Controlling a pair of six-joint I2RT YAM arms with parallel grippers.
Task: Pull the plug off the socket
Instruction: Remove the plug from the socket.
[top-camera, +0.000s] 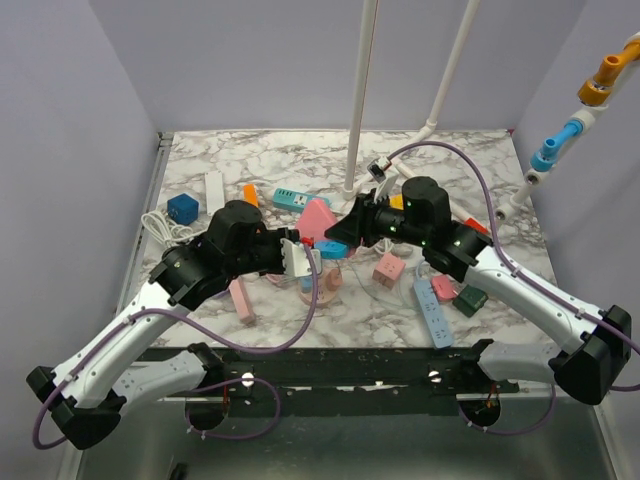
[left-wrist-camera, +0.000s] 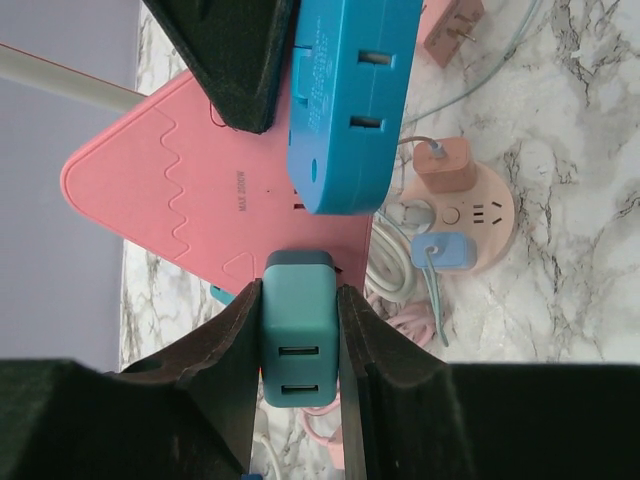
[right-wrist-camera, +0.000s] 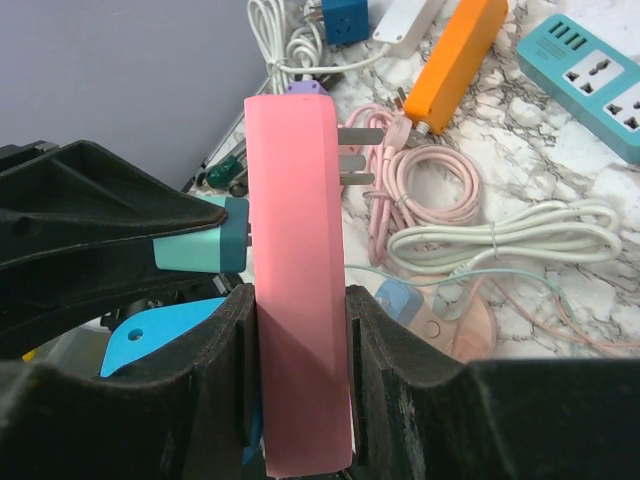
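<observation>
Tabletop (top-camera: 300, 160) — marble, littered with power strips and cables.
Socket (right-wrist-camera: 300, 250) — pink slab, held above the tabletop; right claw (right-wrist-camera: 298, 296) closed part-way, gripping its flat faces.
Left claw (left-wrist-camera: 300, 293) — narrowed onto the plug (left-wrist-camera: 298, 330).
Plug — teal, seated in the socket's face.
Risks: an off-axis pull could twist the socket in its grip; the smooth plug sides could slip free.
</observation>
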